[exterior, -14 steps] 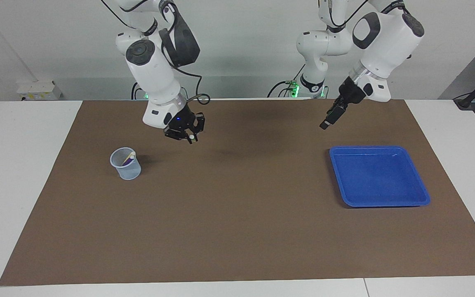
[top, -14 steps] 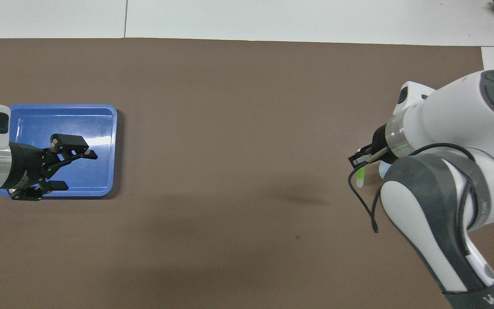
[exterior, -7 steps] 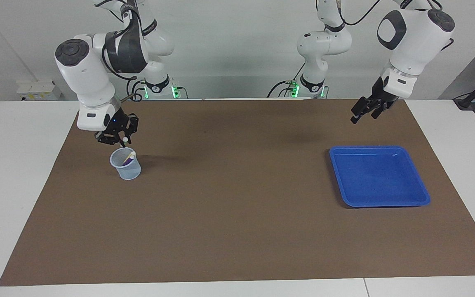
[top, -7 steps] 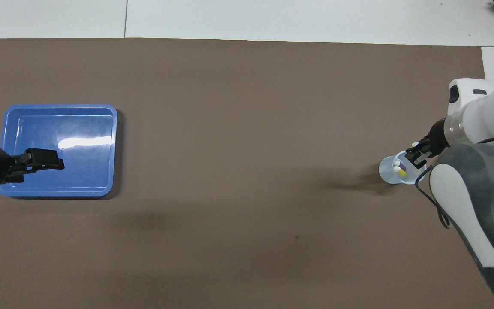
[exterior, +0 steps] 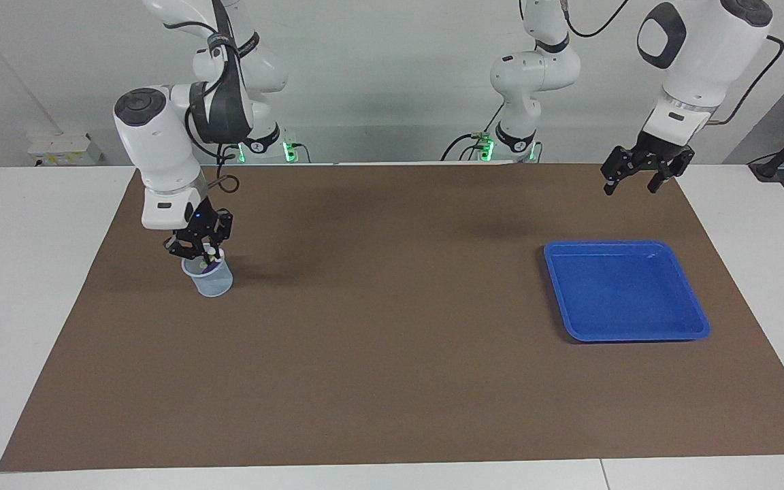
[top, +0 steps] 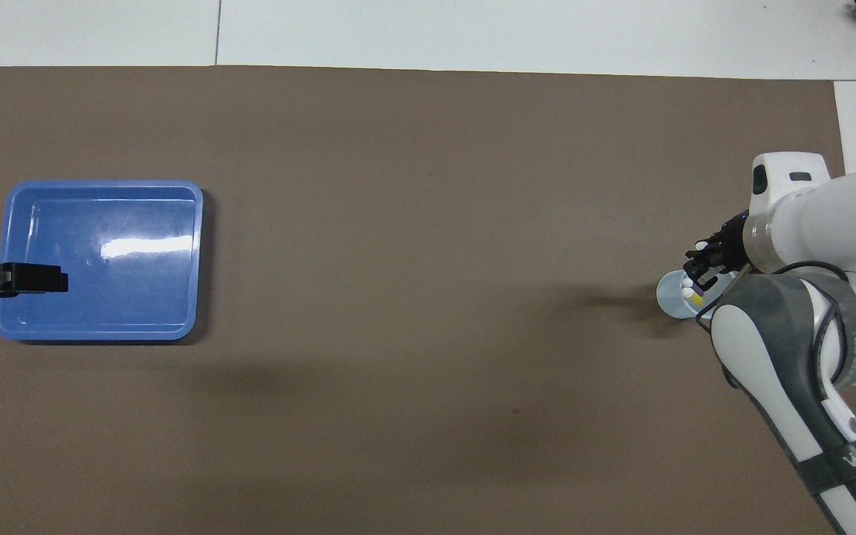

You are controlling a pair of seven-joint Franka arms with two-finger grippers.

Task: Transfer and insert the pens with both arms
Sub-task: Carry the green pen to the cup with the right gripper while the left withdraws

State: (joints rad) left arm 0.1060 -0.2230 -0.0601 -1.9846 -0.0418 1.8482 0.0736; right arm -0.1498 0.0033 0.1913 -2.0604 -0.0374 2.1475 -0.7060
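Observation:
A clear plastic cup (exterior: 215,282) stands on the brown mat at the right arm's end of the table. My right gripper (exterior: 200,254) is at the cup's mouth, shut on the green pen (exterior: 204,260), whose lower part is inside the cup. In the overhead view the right gripper (top: 700,267) covers part of the cup (top: 668,299). The whitish ends of the yellow pen (top: 692,298) and the purple pen (top: 686,283) show in the cup. My left gripper (exterior: 631,185) is open and empty, raised over the tray.
An empty blue tray (exterior: 627,289) lies on the mat at the left arm's end; it also shows in the overhead view (top: 101,260). White table borders the brown mat (exterior: 392,354) on all sides but the robots'.
My right gripper has carried the green pen to the cup and lowered it into the mouth. My left gripper has drawn back toward its end of the table.

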